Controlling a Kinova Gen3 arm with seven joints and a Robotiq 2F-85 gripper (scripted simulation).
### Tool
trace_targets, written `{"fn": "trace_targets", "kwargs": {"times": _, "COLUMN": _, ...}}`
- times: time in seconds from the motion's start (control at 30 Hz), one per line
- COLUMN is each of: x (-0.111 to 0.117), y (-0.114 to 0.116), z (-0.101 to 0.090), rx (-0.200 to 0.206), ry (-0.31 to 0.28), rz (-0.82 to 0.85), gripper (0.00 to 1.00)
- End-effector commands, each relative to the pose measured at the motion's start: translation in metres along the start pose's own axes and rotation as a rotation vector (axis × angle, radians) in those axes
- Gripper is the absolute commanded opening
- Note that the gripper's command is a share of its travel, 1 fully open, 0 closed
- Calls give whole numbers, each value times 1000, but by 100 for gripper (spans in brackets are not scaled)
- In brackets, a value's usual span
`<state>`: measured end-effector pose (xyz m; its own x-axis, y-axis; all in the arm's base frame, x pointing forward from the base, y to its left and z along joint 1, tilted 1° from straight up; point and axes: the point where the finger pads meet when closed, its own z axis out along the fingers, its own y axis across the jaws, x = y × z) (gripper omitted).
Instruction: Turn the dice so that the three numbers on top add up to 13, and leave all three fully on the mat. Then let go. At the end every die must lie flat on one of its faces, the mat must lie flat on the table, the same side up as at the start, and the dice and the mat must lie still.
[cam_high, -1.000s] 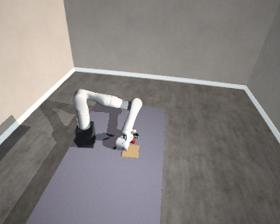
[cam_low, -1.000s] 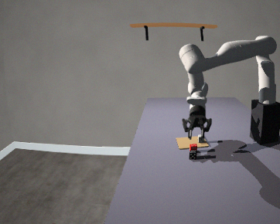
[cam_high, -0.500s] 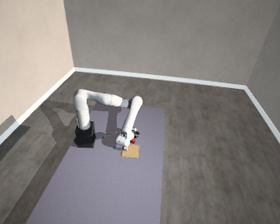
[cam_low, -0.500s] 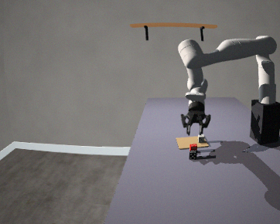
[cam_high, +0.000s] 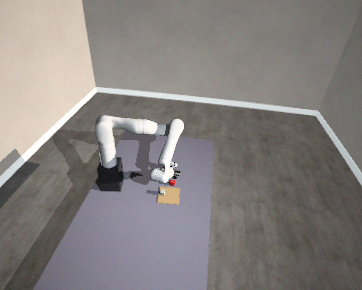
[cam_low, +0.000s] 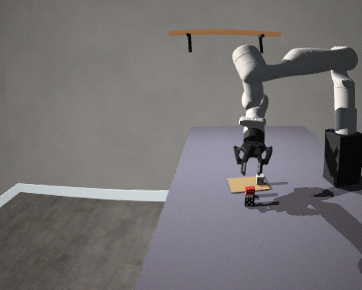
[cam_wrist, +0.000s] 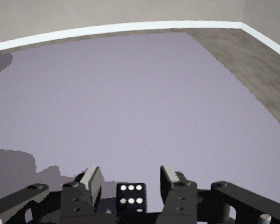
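Observation:
The tan mat (cam_high: 172, 198) (cam_low: 238, 186) lies flat on the table. A white die (cam_high: 162, 192) (cam_low: 260, 179) sits on it near one edge. A red die (cam_high: 172, 183) (cam_low: 249, 190) is just off the mat's edge in the top view. In the exterior view it is partly behind a black die (cam_low: 249, 201) (cam_wrist: 131, 196). The black die stands on the table off the mat, with six pips on its upper face in the wrist view. The pips on the white and red tops are too small to read. My gripper (cam_low: 252, 173) (cam_wrist: 130, 179) is partly open and empty, above the dice.
The purple-grey table (cam_high: 135, 235) (cam_low: 200, 240) extends around the mat. The black robot base (cam_high: 110, 176) (cam_low: 343, 157) stands on it. The arm's shadow falls beside the dice. A wooden shelf (cam_low: 225, 33) is on the wall behind.

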<state>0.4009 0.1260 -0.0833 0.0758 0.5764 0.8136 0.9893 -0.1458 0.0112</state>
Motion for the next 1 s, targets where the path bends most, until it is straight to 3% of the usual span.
{"fn": "trace_targets", "kwargs": {"times": 0.0, "x": 12, "y": 0, "z": 5, "rx": 8, "ry": -50, "rz": -17, "gripper": 46}}
{"fn": "trace_targets", "kwargs": {"times": 0.3, "x": 24, "y": -2, "z": 11, "rx": 8, "ry": -320, "rz": -17, "gripper": 46}}
{"fn": "trace_targets", "kwargs": {"times": 0.37, "x": 24, "y": -2, "z": 11, "rx": 8, "ry": -320, "rz": -17, "gripper": 46}}
{"fn": "trace_targets", "kwargs": {"times": 0.8, "x": 37, "y": -3, "z": 16, "rx": 5, "ry": -634, "rz": -18, "gripper": 46}}
{"fn": "trace_targets", "kwargs": {"times": 0.97, "x": 42, "y": -2, "z": 17, "rx": -1, "ry": -686, "rz": -19, "gripper": 46}}
